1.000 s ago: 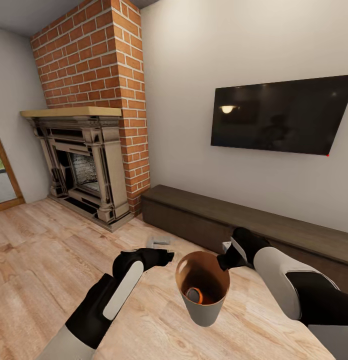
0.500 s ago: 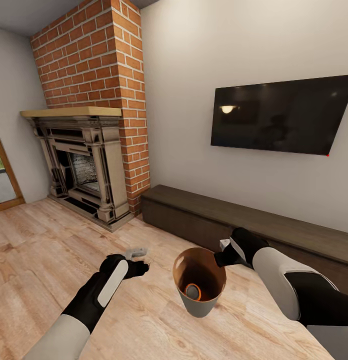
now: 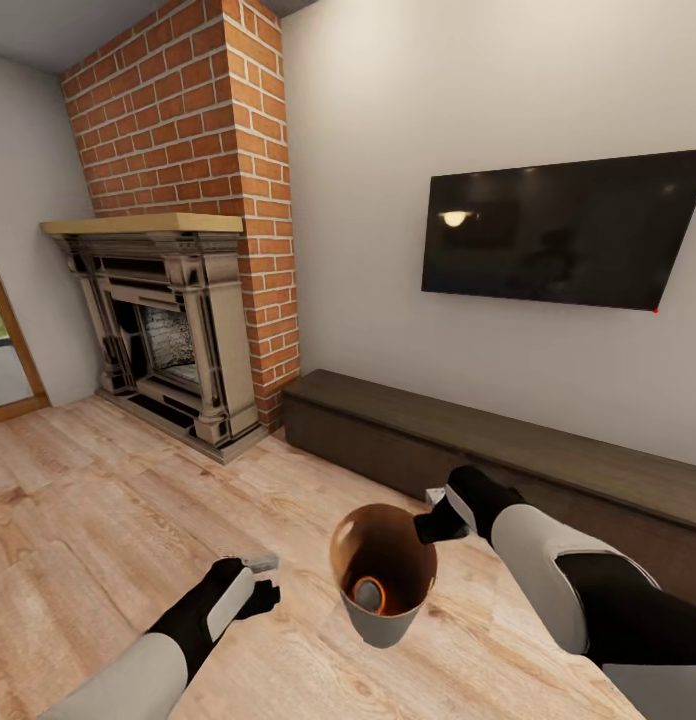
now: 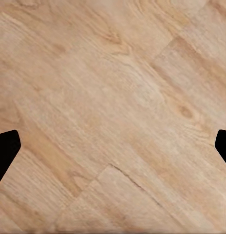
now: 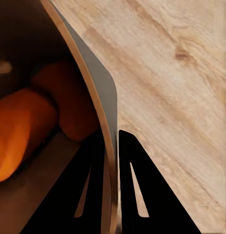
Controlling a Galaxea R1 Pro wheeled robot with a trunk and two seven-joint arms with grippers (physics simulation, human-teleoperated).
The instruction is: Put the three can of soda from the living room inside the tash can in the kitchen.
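The tash can (image 3: 385, 618), copper-brown inside and pale grey outside, hangs above the wood floor in front of me. My right gripper (image 3: 434, 524) is shut on its rim, one finger inside the wall and one outside, as the right wrist view shows (image 5: 111, 146). An orange can of soda (image 3: 368, 594) lies at the bottom, its silvery end facing up. Inside the bin wall (image 5: 96, 92), only that one orange can rests. My left gripper (image 3: 260, 580) hangs low to the left of the bin, open, its fingers spread wide over bare floor (image 4: 113, 146).
This is the living room: a red-brick fireplace (image 3: 168, 330) at the back left, a wall TV (image 3: 568, 230), and a long dark low cabinet (image 3: 508, 450) along the wall just behind my right arm. A doorway (image 3: 3, 350) opens at the far left. Wood floor spreads out to the left.
My left arm has dropped and pulled back to the left, away from the bin. The right gripper has carried the bin slightly left and down.
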